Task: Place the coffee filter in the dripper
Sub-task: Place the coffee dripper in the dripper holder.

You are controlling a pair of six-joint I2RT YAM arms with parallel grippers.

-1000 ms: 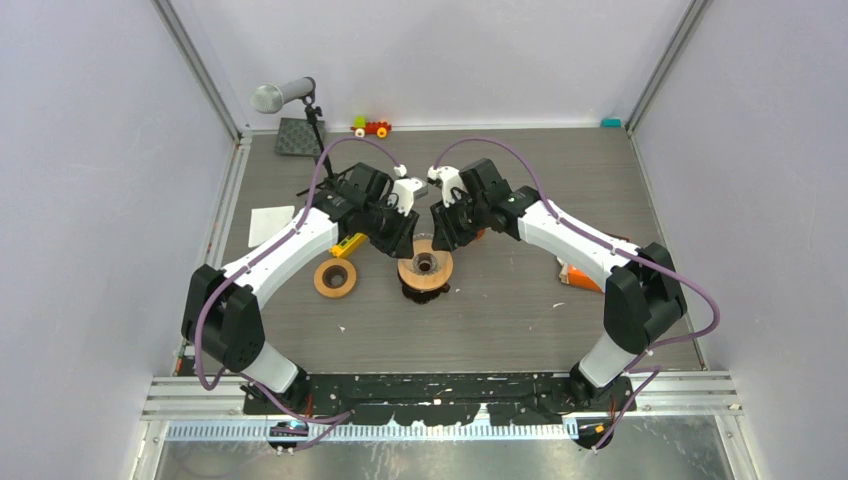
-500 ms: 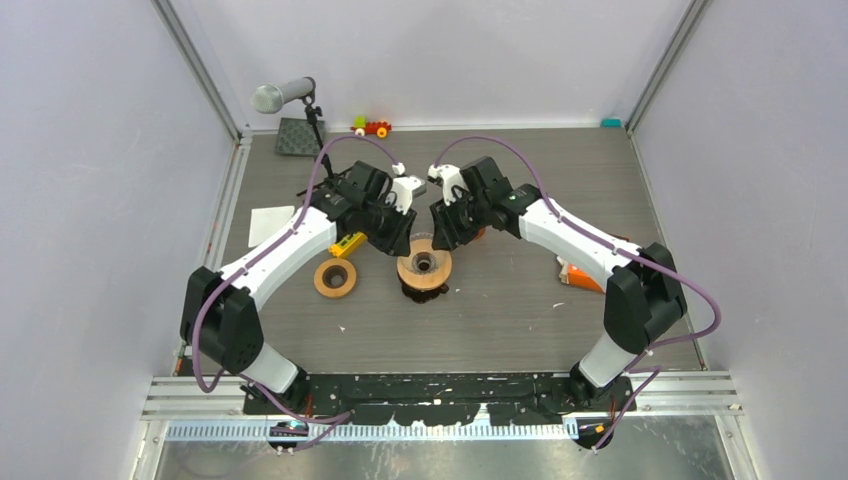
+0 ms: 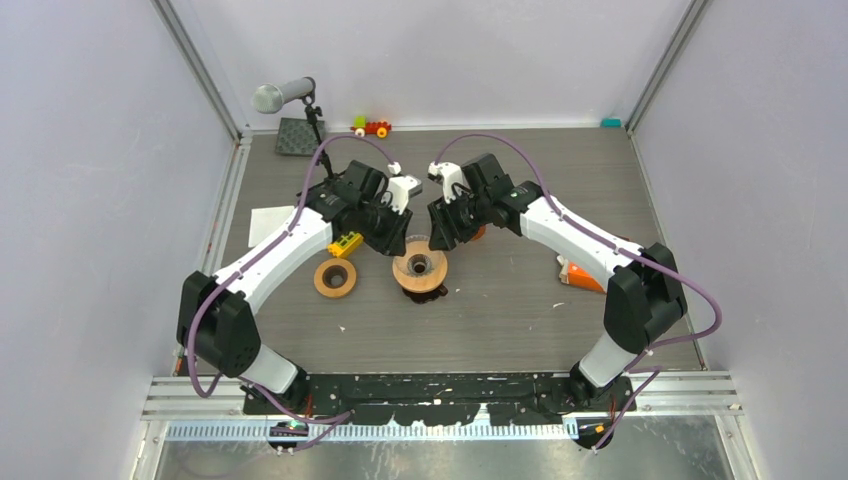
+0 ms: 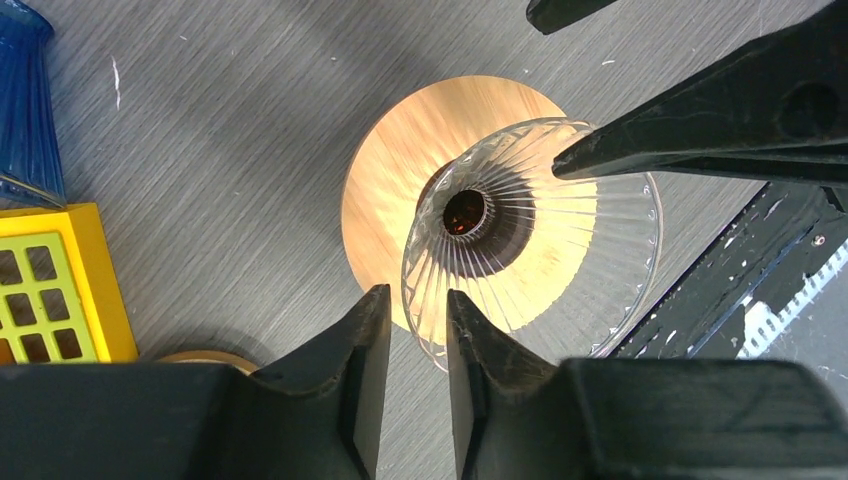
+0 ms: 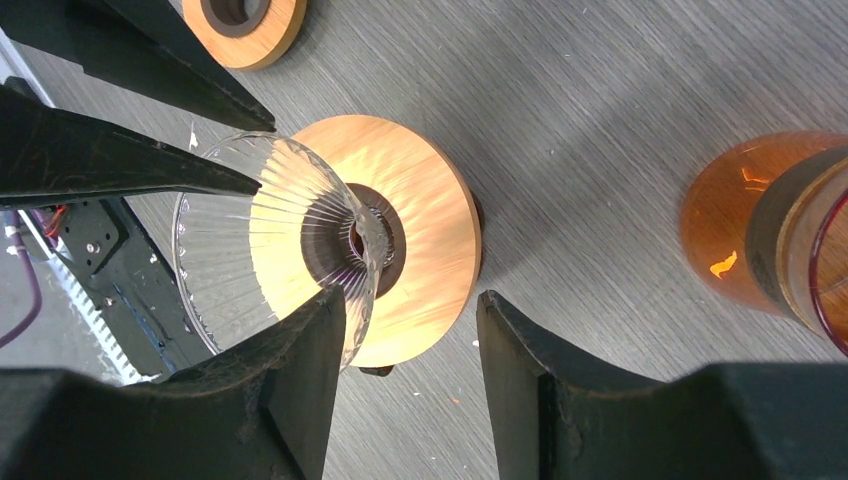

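A grey tabletop [image 3: 500, 320] with a fine wood grain is enclosed by plain lilac walls [image 3: 90, 200] and metal corner posts. A microphone [image 3: 281, 95] is stood at the far left corner. A flat white sheet [image 3: 271, 222] is laid near the left edge; what it is cannot be told.

The dripper [image 3: 422, 266] is seen at the middle of the tabletop, between the 2 hands. It is made of a clear glass cone, ribbed with fine radial flutes that run down to a dark hole, and a round collar of pale, smooth wood.

The rim of the cone is straddled by the left hand [image 4: 410, 320], whose 2 black fingers are slightly open around the glass. The right hand [image 5: 410, 300] is spread wide and grips nothing; 1 finger is set against the opposite rim.

A wooden ring [image 3: 335, 277] is laid just left of the dripper. An amber translucent vessel [image 5: 760, 230] is stood near the dripper.
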